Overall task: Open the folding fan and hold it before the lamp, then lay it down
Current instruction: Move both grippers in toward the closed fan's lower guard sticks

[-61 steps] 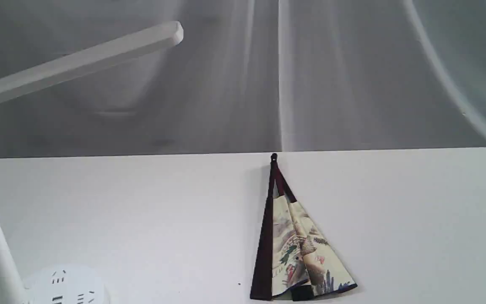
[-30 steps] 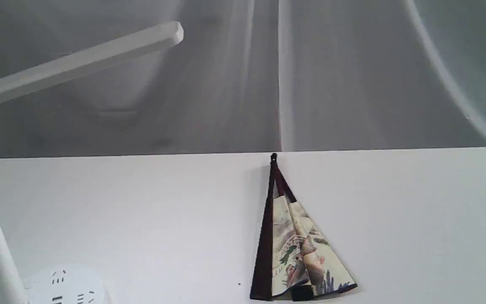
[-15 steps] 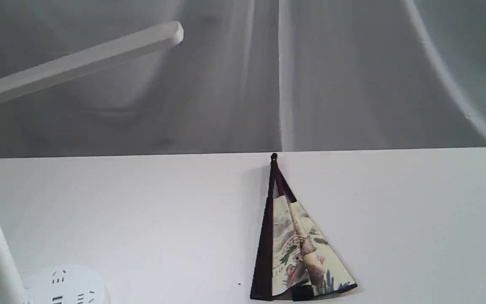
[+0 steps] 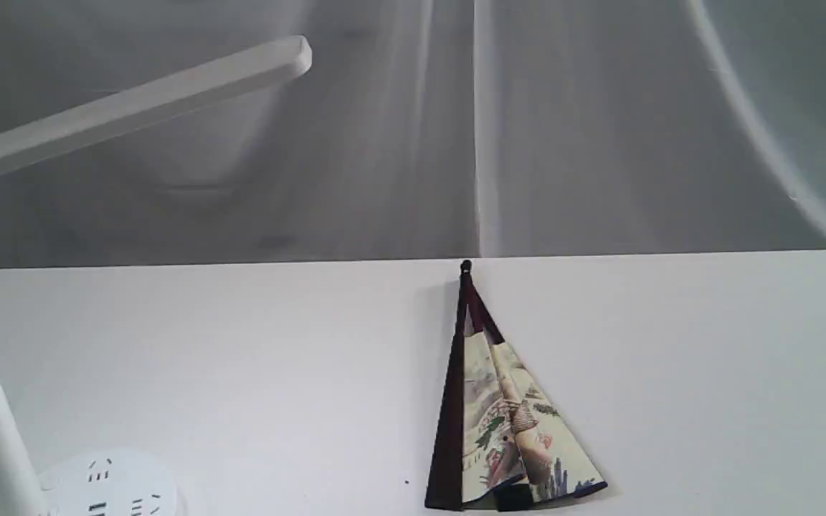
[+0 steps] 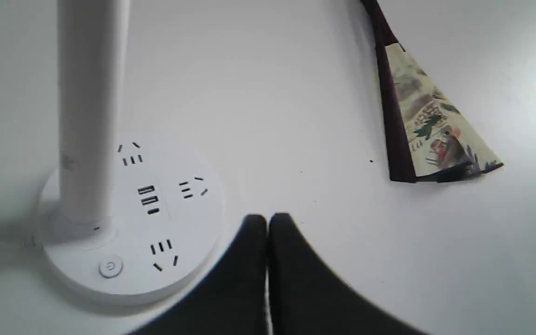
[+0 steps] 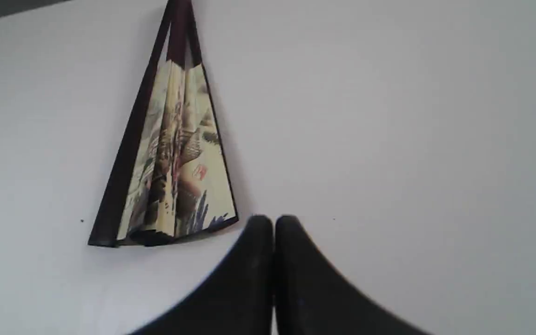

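On the counter (image 4: 241,344), folding fan (image 4: 506,423) lying partly spread, well apart from the lamp (image 4: 133,107). Left gripper (image 5: 267,222) pinched closed on nothing, right gripper (image 6: 273,222) same.

Smooth matte white table (image 4: 241,344) before a soft grey draped fabric backdrop (image 4: 585,143).
The table fills the lower half; the backdrop hangs in vertical folds, with a brighter pale fold (image 4: 483,143) at twelve o'clock and a blurred curved band (image 4: 756,143) at two o'clock.
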Robot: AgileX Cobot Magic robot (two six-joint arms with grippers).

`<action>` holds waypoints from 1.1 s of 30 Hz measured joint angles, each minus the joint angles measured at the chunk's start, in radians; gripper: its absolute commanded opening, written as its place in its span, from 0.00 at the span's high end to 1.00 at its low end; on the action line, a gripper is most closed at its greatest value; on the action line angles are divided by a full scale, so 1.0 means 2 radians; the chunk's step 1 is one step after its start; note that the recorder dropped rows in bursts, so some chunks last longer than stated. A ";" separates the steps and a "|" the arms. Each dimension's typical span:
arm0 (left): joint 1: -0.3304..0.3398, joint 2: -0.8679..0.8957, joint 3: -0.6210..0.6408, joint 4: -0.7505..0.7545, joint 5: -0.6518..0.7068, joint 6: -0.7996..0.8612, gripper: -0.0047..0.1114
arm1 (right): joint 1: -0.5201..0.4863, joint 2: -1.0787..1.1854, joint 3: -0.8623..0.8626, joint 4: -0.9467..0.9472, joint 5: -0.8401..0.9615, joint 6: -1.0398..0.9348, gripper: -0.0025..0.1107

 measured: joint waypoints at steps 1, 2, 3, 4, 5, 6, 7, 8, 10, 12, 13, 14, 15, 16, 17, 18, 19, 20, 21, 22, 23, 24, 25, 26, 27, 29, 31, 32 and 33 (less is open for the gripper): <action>0.000 0.003 0.000 -0.005 0.000 0.002 0.96 | 0.000 0.010 0.000 0.024 0.001 -0.026 0.91; 0.000 0.007 0.000 -0.010 0.000 0.006 0.96 | 0.000 0.019 0.000 0.043 0.001 -0.045 0.88; 0.000 0.012 0.001 -0.015 -0.002 0.009 0.96 | 0.000 0.025 0.000 0.068 0.001 -0.066 0.84; 0.000 0.015 0.004 -0.021 -0.005 0.011 0.96 | 0.000 0.034 0.000 0.093 0.003 -0.091 0.81; 0.000 0.019 0.010 -0.028 -0.005 0.017 0.96 | 0.000 0.043 0.000 0.116 0.007 -0.113 0.80; 0.000 0.024 0.015 -0.037 -0.006 0.025 0.96 | 0.000 0.050 0.000 0.132 0.011 -0.129 0.79; 0.000 0.028 0.019 -0.043 -0.006 0.033 0.96 | 0.000 0.062 0.000 0.150 0.016 -0.145 0.78; 0.000 0.034 0.025 -0.057 -0.007 0.044 0.96 | 0.000 0.070 0.000 0.158 0.019 -0.153 0.78; 0.000 0.043 0.031 -0.075 -0.007 0.063 0.96 | 0.000 0.091 -0.001 0.168 0.027 -0.163 0.78; 0.000 0.057 0.033 -0.084 -0.004 0.077 0.96 | 0.000 0.111 -0.007 0.170 0.037 -0.169 0.78; 0.000 0.065 0.033 -0.087 -0.004 0.080 0.96 | 0.000 0.123 -0.013 0.172 0.045 -0.173 0.78; 0.000 0.073 0.033 -0.088 -0.004 0.081 0.96 | 0.000 0.134 -0.019 0.172 0.053 -0.175 0.78; 0.000 0.082 0.033 -0.089 -0.004 0.084 0.96 | 0.000 0.145 -0.028 0.173 0.064 -0.177 0.78; 0.000 0.091 0.033 -0.089 -0.004 0.084 0.96 | 0.000 0.153 -0.035 0.173 0.074 -0.179 0.78; -0.002 0.100 0.034 -0.089 -0.005 0.085 0.96 | 0.000 0.162 -0.045 0.173 0.082 -0.179 0.78; -0.006 0.108 0.034 -0.089 -0.007 0.086 0.96 | 0.000 0.172 -0.053 0.173 0.088 -0.180 0.78; -0.013 0.116 0.034 -0.089 -0.012 0.086 0.96 | 0.000 0.182 -0.061 0.170 0.092 -0.181 0.78; -0.023 0.123 0.034 -0.089 -0.015 0.086 0.96 | 0.000 0.190 -0.067 0.169 0.096 -0.181 0.78; -0.034 0.132 0.034 -0.089 -0.020 0.086 0.96 | 0.000 0.198 -0.071 0.168 0.099 -0.182 0.78; -0.044 0.137 0.034 -0.089 -0.025 0.086 0.96 | 0.000 0.205 -0.075 0.167 0.100 -0.182 0.77; -0.056 0.144 0.034 -0.088 -0.031 0.086 0.96 | 0.000 0.210 -0.077 0.167 0.100 -0.184 0.75; -0.069 0.152 0.034 -0.087 -0.041 0.083 0.96 | 0.000 0.216 -0.078 0.167 0.101 -0.186 0.73; -0.081 0.160 0.034 -0.087 -0.050 0.080 0.96 | 0.000 0.221 -0.079 0.167 0.102 -0.191 0.70; -0.094 0.168 0.034 -0.087 -0.061 0.076 0.96 | 0.000 0.223 -0.079 0.168 0.102 -0.195 0.67; -0.104 0.174 0.034 -0.087 -0.067 0.073 0.96 | 0.000 0.226 -0.079 0.172 0.102 -0.206 0.65; -0.128 0.191 0.034 -0.087 -0.089 0.068 0.96 | 0.000 0.234 -0.079 0.193 0.103 -0.233 0.62; -0.147 0.208 0.034 -0.086 -0.110 0.060 0.96 | 0.000 0.241 -0.080 0.236 0.110 -0.278 0.62; -0.159 0.221 0.034 -0.086 -0.121 0.057 0.96 | 0.000 0.246 -0.080 0.262 0.115 -0.302 0.62; -0.167 0.231 0.034 -0.086 -0.132 0.054 0.96 | 0.000 0.250 -0.080 0.291 0.120 -0.319 0.62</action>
